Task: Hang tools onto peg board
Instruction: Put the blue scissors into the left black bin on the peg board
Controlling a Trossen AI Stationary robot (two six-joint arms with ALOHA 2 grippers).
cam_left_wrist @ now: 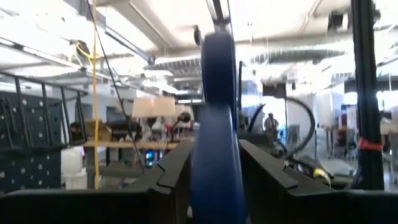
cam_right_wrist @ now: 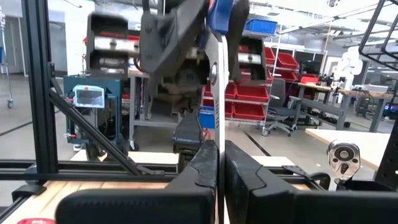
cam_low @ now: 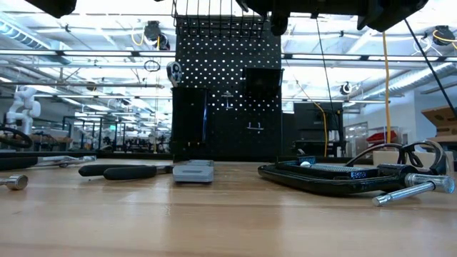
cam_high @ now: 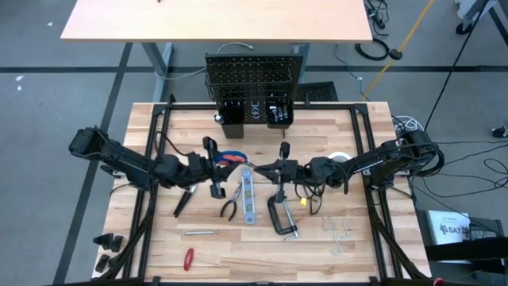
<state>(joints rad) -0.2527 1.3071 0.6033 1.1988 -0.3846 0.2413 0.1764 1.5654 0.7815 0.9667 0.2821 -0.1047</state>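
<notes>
Scissors (cam_right_wrist: 219, 68) (thin steel blade) | left claw (cam_left_wrist: 214, 168) grips blue handle | right claw (cam_right_wrist: 219, 163) pinches blade

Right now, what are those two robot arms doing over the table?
Both grip one pair of scissors above the table. The left gripper holds the blue handle, and the right gripper is shut on the blade. The level, pliers and C-clamp lie unhung before the peg board.

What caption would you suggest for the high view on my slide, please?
Both grippers meet mid-table over scattered tools, left gripper holding blue-and-red scissors, right gripper shut on their blade, peg board behind.
</notes>
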